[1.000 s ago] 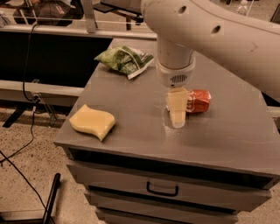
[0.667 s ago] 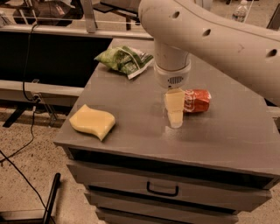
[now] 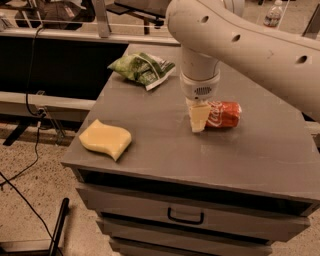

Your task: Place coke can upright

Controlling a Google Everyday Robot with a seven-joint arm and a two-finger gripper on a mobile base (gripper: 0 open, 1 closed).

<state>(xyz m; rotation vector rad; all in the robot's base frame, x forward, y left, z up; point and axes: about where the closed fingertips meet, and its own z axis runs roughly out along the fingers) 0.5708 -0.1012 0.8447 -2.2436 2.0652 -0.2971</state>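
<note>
The coke can (image 3: 226,114) is red with white script and lies on its side on the grey cabinet top (image 3: 165,145), right of centre. My gripper (image 3: 198,118) hangs straight down from the white arm (image 3: 250,40) and sits at the can's left end, overlapping it in the camera view. I cannot tell whether it touches the can.
A yellow sponge (image 3: 105,138) lies near the front left corner. A green chip bag (image 3: 142,68) lies at the back left. The cabinet has drawers below with a dark handle (image 3: 185,217). Cables run over the floor at the left. A bottle (image 3: 273,15) stands far behind.
My gripper has come down and drawn a little back toward the can's left end. The can, sponge and bag have not moved.
</note>
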